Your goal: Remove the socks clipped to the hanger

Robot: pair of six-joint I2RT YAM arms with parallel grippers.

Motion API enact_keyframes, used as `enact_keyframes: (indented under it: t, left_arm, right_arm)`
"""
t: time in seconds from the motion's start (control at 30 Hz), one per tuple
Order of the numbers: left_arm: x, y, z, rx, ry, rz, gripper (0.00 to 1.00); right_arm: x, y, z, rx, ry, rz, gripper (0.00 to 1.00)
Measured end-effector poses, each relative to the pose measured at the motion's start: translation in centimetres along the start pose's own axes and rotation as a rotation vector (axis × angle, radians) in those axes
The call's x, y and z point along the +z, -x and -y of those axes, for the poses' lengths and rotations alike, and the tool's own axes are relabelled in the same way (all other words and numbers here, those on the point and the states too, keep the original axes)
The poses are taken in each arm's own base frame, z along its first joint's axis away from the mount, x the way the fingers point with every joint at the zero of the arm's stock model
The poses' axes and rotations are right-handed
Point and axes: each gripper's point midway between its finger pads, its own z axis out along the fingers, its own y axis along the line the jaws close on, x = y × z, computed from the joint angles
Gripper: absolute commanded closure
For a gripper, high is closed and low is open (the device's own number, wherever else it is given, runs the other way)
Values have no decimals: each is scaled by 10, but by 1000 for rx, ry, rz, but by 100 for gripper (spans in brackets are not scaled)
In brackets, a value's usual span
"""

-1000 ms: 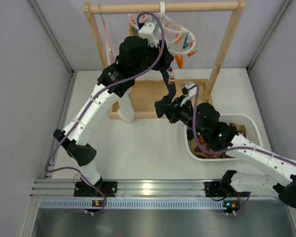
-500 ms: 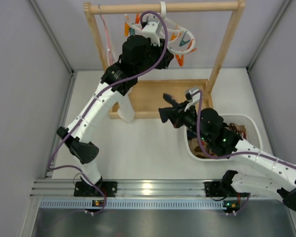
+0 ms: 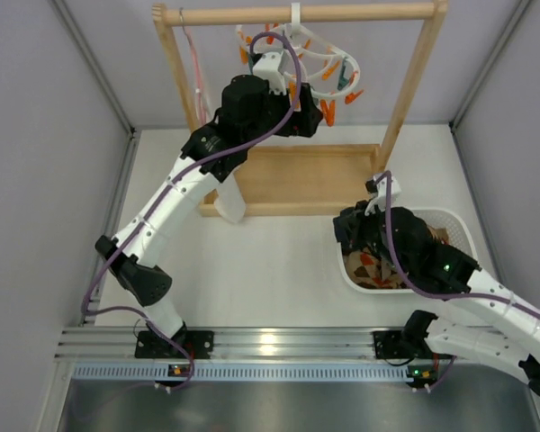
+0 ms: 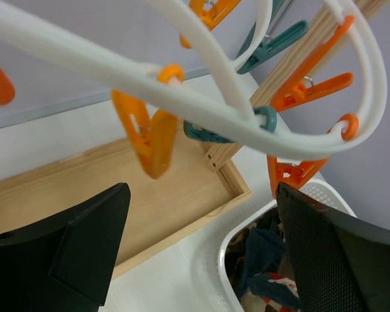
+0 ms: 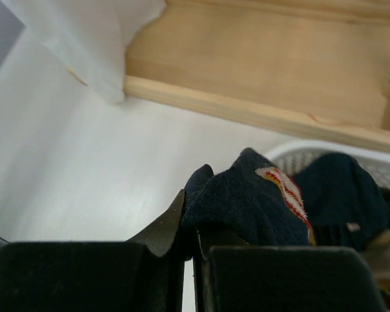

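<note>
The white hanger (image 3: 328,56) hangs from the wooden rail, and its orange and teal pegs show no sock clipped in them. My left gripper (image 3: 313,121) stands open just below the hanger (image 4: 201,104), its fingers (image 4: 65,253) wide apart with nothing between them. An orange peg (image 4: 149,140) dangles above it. My right gripper (image 3: 345,227) is shut on a dark navy sock (image 5: 247,201) at the left rim of the white basket (image 3: 459,227). Several socks (image 3: 376,270) lie inside the basket (image 4: 231,260).
A shallow wooden tray (image 3: 297,175) lies under the rack. A long white cloth (image 3: 229,200) hangs over the tray's left end. A thin pink hanger (image 3: 196,81) hangs by the left post. The rack's right post (image 3: 405,90) stands close to the basket.
My right gripper pulled the navy sock away from below the hanger and carried it right, down to the basket. My left gripper closed at a peg, then opened wide.
</note>
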Motion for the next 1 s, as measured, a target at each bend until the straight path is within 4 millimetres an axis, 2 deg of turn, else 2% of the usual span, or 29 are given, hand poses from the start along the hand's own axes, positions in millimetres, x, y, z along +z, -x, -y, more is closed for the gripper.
enact_keyframes:
  t: [0.07, 0.17, 0.3, 0.4, 0.43, 0.5, 0.6, 0.67, 0.77, 1.0]
  left_arm:
    - [-7, -5, -4, -16, 18, -9, 2]
    - [-30, -9, -11, -40, 48, -8, 2]
    - [-74, -14, -24, -67, 95, 14, 2]
    - [-105, -16, -32, -80, 117, 40, 2]
    - [-113, -17, -34, -84, 120, 49, 2]
    - [-132, -19, -38, -93, 127, 69, 2]
    - [-153, -28, -43, -106, 131, 78, 2]
    - [-163, -38, -48, -110, 138, 74, 2]
    - [-175, -47, -54, -114, 149, 76, 2]
    - [-197, -60, -60, -124, 145, 91, 2]
  right_arm:
    - [-6, -6, 14, -11, -75, -52, 100]
    - [-14, -14, 37, -29, -198, -123, 100]
    - [-21, -30, 69, -33, -328, -201, 100]
    - [-17, -41, 89, -7, -388, -240, 100]
    - [-12, -53, 94, 4, -388, -274, 100]
    - [-6, -71, 120, 58, -447, -327, 100]
    - [9, -113, 146, 163, -468, -440, 100]
    - [14, -136, 154, 244, -447, -494, 100]
    - [20, -156, 161, 338, -416, -510, 100]
    - [36, -172, 162, 487, -291, -471, 100]
